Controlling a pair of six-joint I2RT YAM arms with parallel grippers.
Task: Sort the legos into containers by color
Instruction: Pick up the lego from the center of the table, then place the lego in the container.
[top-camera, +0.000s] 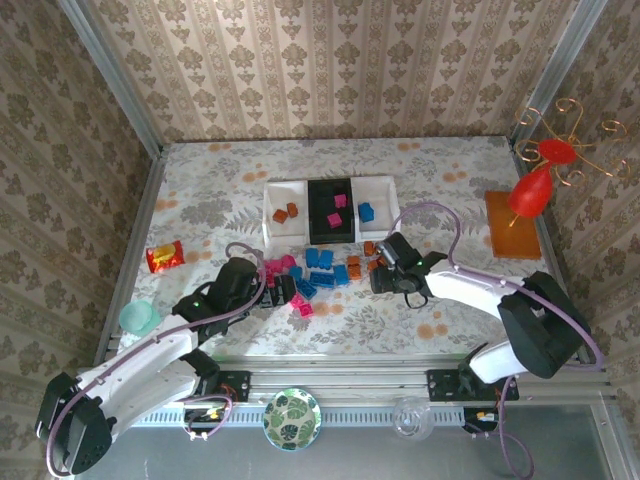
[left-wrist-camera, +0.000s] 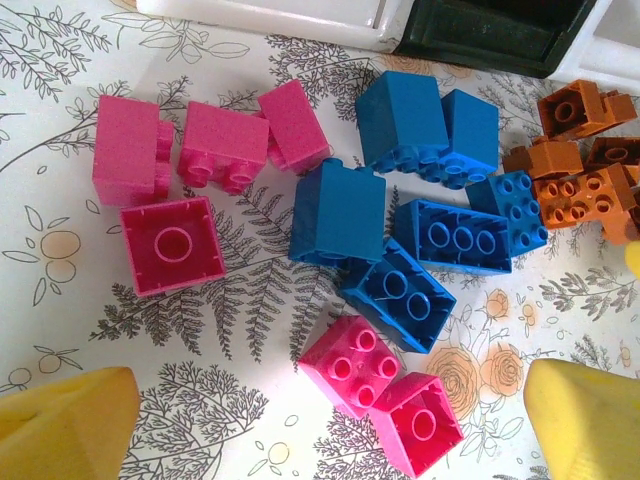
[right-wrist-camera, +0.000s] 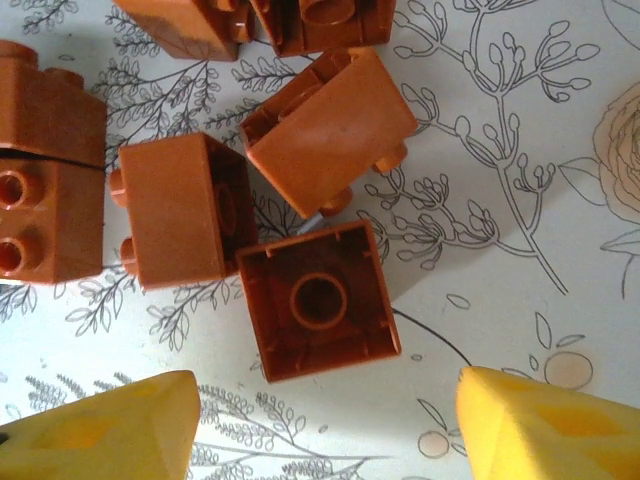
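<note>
Item 1. My left pincer (left-wrist-camera: 322, 428): fingers wide apart, clamped on nothing, hanging low over the flowered bench (left-wrist-camera: 250, 300).
- Between the fingertips and just ahead: a magenta pair (left-wrist-camera: 385, 400), touching, one studs up, one hollow side up.
- Farther ahead: the blue bricks (left-wrist-camera: 400, 225), about six, bunched and touching.
- Ahead and to the left in the wrist view: four more magenta bricks (left-wrist-camera: 170, 180), three close together, one hollow side up just beside them.
- Ahead and to the right: a brown cluster (left-wrist-camera: 585, 165).

Item 2. My right pincer (right-wrist-camera: 320, 430): fingers apart, gripping nothing.
- Just ahead of the gap: an upturned brown brick (right-wrist-camera: 318, 300), hollow side up, untouched by either finger.
- Beyond it: other brown bricks (right-wrist-camera: 180, 205), tipped on their sides, close together.

Item 3. Beyond both pincers, three trays side by side.
- Left white tray (top-camera: 270, 215): two brown pieces.
- Black tray (top-camera: 318, 228), in the middle: two magenta pieces.
- Right white tray (top-camera: 386, 195): one blue piece.
</note>
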